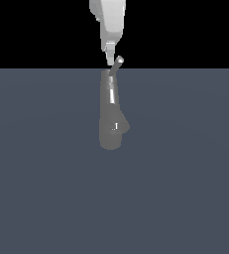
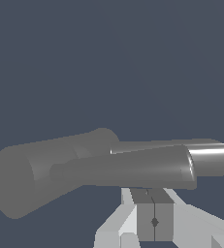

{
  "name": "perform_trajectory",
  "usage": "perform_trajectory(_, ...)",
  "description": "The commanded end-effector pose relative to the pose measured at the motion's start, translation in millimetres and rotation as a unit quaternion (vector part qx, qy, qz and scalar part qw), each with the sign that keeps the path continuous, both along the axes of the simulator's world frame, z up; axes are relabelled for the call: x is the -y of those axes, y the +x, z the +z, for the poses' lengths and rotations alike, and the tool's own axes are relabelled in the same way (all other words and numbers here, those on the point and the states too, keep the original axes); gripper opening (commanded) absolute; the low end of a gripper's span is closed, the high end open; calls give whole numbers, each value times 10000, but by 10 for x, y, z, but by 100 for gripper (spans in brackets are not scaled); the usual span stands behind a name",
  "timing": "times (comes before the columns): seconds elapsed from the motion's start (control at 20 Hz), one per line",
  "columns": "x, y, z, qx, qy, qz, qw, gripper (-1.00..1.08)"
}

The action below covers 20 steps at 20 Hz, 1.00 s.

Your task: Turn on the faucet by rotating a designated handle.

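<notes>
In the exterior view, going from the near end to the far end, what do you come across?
Bare floor → the faucet's thick rounded body → its narrower column → the handle, with the gripper tip right beside it, at the exterior view's top centre.

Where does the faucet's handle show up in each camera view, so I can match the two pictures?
Exterior view: the handle is a thin rod slanting up from the faucet top, just beside the pincer tip, at top centre.
Wrist view: which bar is the handle cannot be told; grey cylinders cross just above the pincer.
Shared landmark: the faucet's thick grey body.
</notes>
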<state>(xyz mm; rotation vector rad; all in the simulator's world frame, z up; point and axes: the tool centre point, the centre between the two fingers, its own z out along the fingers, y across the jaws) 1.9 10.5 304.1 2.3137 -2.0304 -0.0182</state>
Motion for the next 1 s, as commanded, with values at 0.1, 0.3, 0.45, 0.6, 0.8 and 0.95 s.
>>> perform_trajectory(0.1, 456, 3, -29, -35, -30, -183, 9998, -100)
perform_trajectory(0.3, 265, 107, -29, 7, -1, -11, 10000, -100)
perform_trajectory(0.45, 376, 189, -72, 1, -6, -37, 10000, -100)
perform_trajectory(0.6, 485, 269, -114, -5, -10, -62, 10000, -100)
perform_trajectory(0.8, 626, 371, -168, -13, -16, -95, 10000, -100)
perform_trajectory(0.95, 730, 445, -207, -19, -20, -119, 9999, -100)
